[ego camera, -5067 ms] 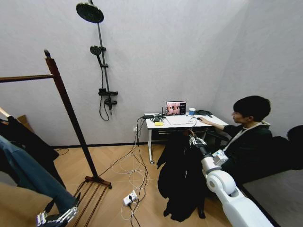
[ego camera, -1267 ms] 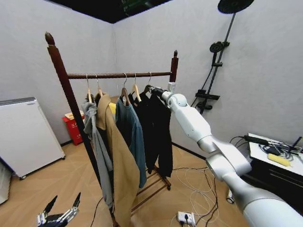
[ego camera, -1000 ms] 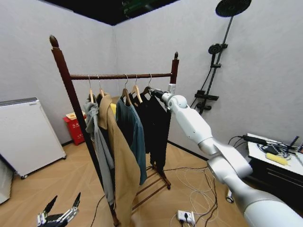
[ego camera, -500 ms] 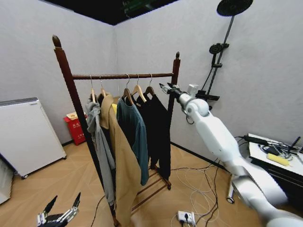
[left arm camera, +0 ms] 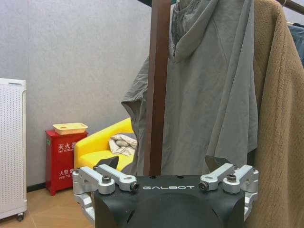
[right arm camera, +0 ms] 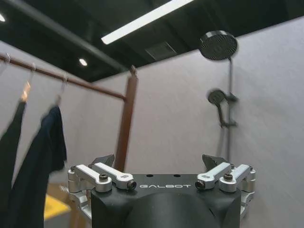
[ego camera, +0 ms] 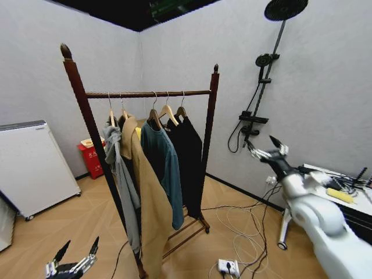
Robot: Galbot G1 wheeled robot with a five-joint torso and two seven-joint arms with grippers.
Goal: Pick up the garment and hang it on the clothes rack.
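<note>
Long plain black garment (ego camera: 189, 154): hangs on a wooden hanger at the far end of the bar of the tall dark red-brown wooden clothes rack (ego camera: 210, 102), beside a teal shirt (ego camera: 160, 160) and a tan coat (ego camera: 148, 200). Right gripper (ego camera: 267, 149): empty, fingers spread wide, well apart from the rack. Left gripper (ego camera: 72, 264): low, fingers spread, empty.

We see pale grey walls (ego camera: 52, 87) meeting in a corner at upper centre, under a black ceiling (ego camera: 133, 11). A shower fitting (ego camera: 264, 64) is mounted on the right wall. The floor (ego camera: 64, 224) is herringbone wood, with cables (ego camera: 244, 218) lower right. A white unit (ego camera: 32, 165) stands at left, a red box (ego camera: 91, 157) beside it.
</note>
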